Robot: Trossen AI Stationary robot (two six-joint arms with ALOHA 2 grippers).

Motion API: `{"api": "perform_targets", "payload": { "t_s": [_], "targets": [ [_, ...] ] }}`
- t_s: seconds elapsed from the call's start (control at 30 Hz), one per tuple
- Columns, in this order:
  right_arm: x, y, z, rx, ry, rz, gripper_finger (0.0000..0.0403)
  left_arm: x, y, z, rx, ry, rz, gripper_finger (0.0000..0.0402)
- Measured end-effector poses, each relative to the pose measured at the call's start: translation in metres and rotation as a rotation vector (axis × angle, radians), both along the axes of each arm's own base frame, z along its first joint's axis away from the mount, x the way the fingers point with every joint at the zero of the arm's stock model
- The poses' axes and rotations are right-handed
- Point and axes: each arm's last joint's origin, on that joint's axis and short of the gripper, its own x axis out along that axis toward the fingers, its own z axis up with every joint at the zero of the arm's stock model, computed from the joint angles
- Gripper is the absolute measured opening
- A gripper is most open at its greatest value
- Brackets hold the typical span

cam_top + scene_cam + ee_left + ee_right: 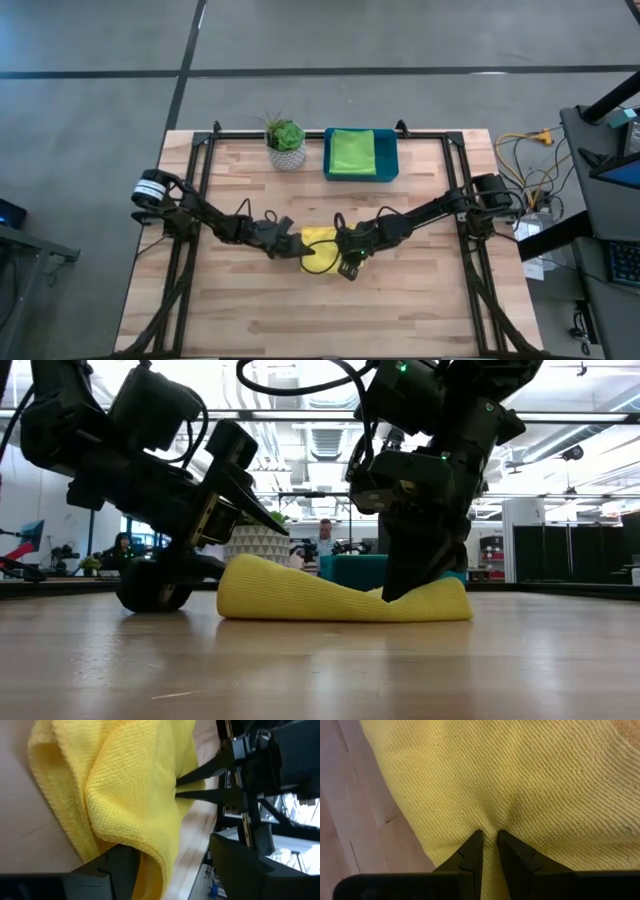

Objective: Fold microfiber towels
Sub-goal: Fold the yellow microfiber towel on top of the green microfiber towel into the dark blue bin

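Observation:
A yellow microfiber towel (316,240) lies bunched in several layers on the wooden table's middle (300,592). My right gripper (490,836) comes down on its right part (405,590) and is shut on the cloth. My left gripper (170,857) stands open at the towel's left end (240,575), with that end's rolled edge (150,855) between its fingers. A light green towel (352,150) lies in the teal tray (390,172) at the far edge. My right gripper pinches a small pucker of the yellow towel's top surface (491,827) between its two fingertips. The fingers slant down from above and from the table's right. The towel stays on the table and is dented around the pinch (385,598). My left gripper: whether its fingers touch the cloth, I cannot tell.
A small potted plant (287,142) stands at the far edge, left of the tray. Bare wood lies near the front edge (320,320). Black frame rails (195,200) run along both table sides.

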Motion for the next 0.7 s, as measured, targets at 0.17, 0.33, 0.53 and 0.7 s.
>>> {"api": "perform_targets", "payload": {
  "t_s": [0.17, 0.33, 0.53, 0.7],
  "targets": [
    [0.0, 0.0, 0.0, 0.002, 0.0, -0.001, 0.0057, -0.001, -0.002, 0.0, -0.019, 0.008, -0.012, 0.0211],
    [0.0, 0.0, 0.0, 0.004, 0.003, -0.003, 0.0057, -0.004, -0.01, -0.002, -0.022, 0.035, -0.042, 0.017],
    [0.0, 0.0, 0.0, 0.007, 0.007, -0.001, 0.0057, -0.004, -0.015, -0.002, -0.022, 0.035, -0.014, 0.0126],
    [0.0, 0.0, 0.0, 0.008, 0.007, -0.001, 0.0057, -0.004, -0.012, -0.002, -0.025, 0.047, 0.022, 0.0121]
  ]
}}
